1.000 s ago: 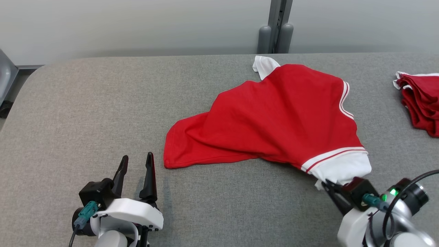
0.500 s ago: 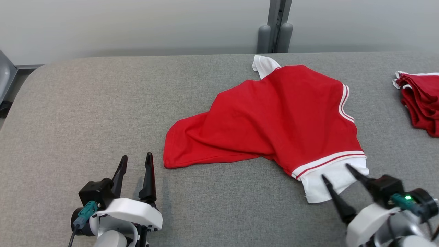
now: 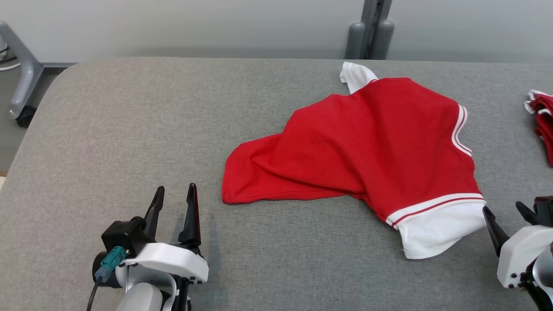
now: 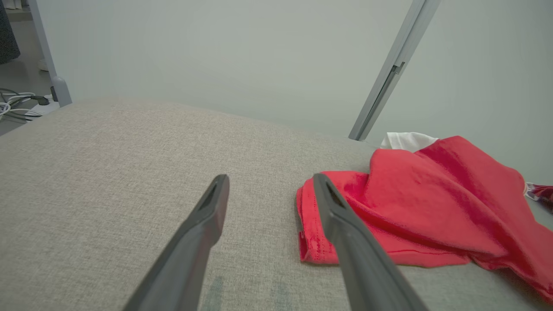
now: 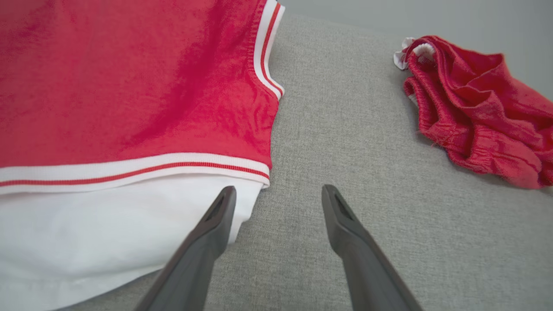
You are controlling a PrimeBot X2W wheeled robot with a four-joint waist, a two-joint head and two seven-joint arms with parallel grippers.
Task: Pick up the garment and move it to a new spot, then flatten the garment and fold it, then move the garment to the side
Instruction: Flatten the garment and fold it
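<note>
The garment is a red shirt with white, red-striped sleeves, lying rumpled on the grey padded table. Its white sleeve lies flat at the near right. My right gripper stands open just right of that sleeve, holding nothing. In the right wrist view the right gripper has its left finger over the sleeve's corner, with bare table between the fingers. My left gripper is open and empty, left of the garment's hem corner. The left wrist view shows the left gripper with the hem beside its right finger.
A second bunched red cloth lies at the table's right edge, also in the right wrist view as a red cloth. A grey post rises behind the table. A metal frame leg stands off the left end.
My right gripper opened, let go of the white sleeve and drew back to the right; the sleeve now lies flat. The head camera shifted, sliding the scene rightward. The left gripper stayed put.
</note>
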